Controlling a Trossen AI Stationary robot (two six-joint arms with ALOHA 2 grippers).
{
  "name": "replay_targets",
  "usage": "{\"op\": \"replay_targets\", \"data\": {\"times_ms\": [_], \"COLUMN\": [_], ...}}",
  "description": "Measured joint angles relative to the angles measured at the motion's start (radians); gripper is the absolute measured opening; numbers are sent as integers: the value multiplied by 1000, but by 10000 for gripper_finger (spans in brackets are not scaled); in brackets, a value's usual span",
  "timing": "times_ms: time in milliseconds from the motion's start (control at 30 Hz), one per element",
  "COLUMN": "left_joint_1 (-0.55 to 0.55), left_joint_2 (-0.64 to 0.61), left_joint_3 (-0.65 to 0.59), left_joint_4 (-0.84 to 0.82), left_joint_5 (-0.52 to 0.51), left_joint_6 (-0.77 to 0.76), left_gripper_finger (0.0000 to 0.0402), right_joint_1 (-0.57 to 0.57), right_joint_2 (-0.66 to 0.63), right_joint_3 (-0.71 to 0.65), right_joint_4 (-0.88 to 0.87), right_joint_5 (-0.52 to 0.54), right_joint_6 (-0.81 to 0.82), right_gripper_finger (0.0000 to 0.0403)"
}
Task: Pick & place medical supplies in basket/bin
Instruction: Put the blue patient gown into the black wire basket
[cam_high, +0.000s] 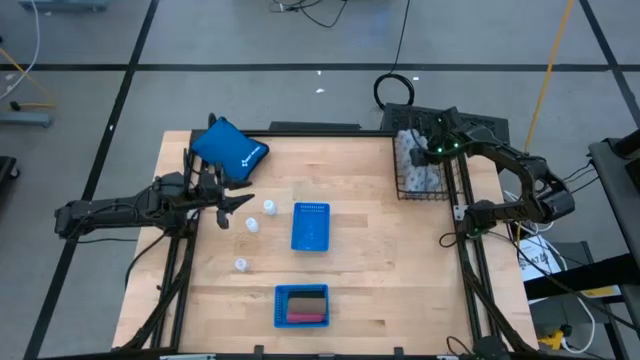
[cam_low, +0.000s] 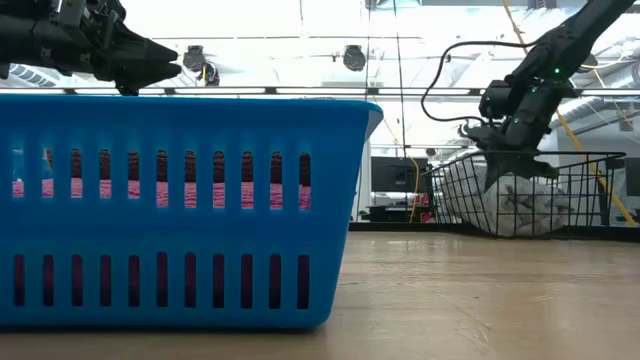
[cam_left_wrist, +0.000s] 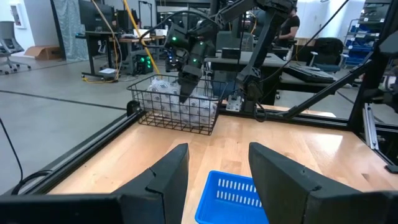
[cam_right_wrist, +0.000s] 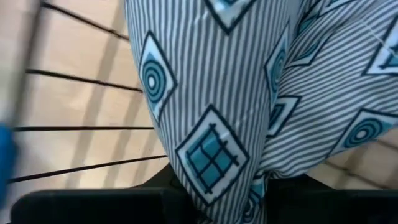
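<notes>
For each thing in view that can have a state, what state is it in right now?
Left tool: open, empty, raised above the table.
Right tool: down in the basket, on the patterned fabric.
Basket: upright, holding patterned fabric.
Three white bottles: on the table, outside the basket.
Front blue tray: upright, holding blocks.

No readable text, labels, brands or numbers anywhere, except a white brand logo on the blue pouch.

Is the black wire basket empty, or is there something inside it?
Not empty. The black wire basket holds bunched white patterned fabric, seen through its mesh in the low view. The right gripper reaches down into it.
</notes>
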Motion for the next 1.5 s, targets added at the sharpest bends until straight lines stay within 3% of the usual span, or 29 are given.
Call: {"op": "replay_targets", "data": {"times_ms": [167,467,700,1067,1500], "left_joint_1": [0,0,0,0,0], "left_joint_2": [0,0,0,0,0], "left_joint_3": [0,0,0,0,0], "left_joint_4": [0,0,0,0,0], "left_joint_5": [0,0,0,0,0], "left_joint_6": [0,0,0,0,0], "left_gripper_finger": [177,177,177,177,177], "right_joint_1": [2,3,3,13,89], "right_joint_2": [0,-1,-1,-51,-111], "right_joint_3": [-2,-2,-2,-2,-2], "right_joint_4": [3,10,33,55,111], "right_joint_5": [162,184,180,232,436], "right_joint_6": [-57,-93,-64,-58,-58], "right_gripper_finger": [105,209,256,253,218]}}
